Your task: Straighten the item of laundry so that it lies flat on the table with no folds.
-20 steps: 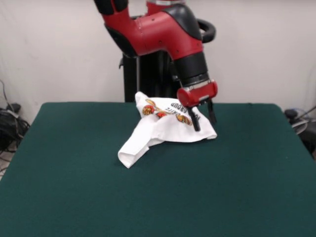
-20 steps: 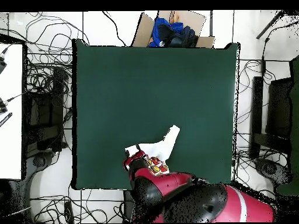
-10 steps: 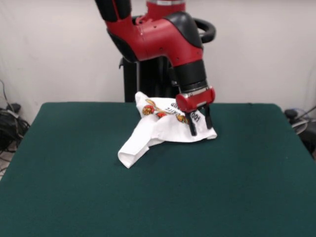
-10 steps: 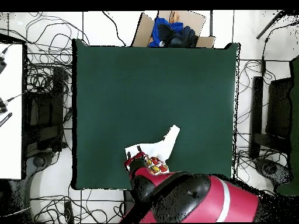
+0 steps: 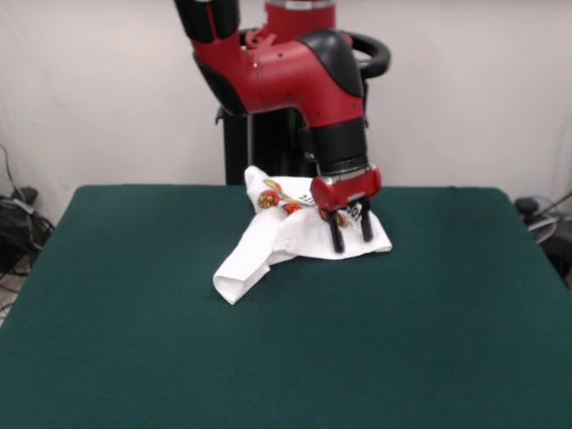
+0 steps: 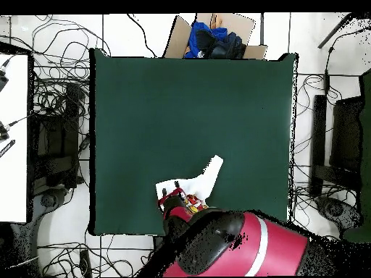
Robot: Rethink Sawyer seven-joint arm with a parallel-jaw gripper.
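Note:
The white T-shirt (image 5: 281,234) lies crumpled on the green table (image 5: 286,357), toward its far side near the robot. Burger prints and black text show on its raised back part, and a folded end points toward the front left. My gripper (image 5: 352,236) is open, its two black fingers pointing down over the shirt's right end, at or just above the cloth. In the overhead view the shirt (image 6: 207,177) lies near the table's (image 6: 188,108) bottom edge, partly hidden under the red arm, and the gripper (image 6: 172,195) is at its left end.
A cardboard box (image 6: 246,27) with blue cloth stands beyond the table's top edge in the overhead view. Cables cover the floor on both sides. A white surface (image 6: 13,137) stands at the left.
The gripper has moved left in the front view and a little lower, from beside the shirt's right edge to over its right end. The shirt has not moved.

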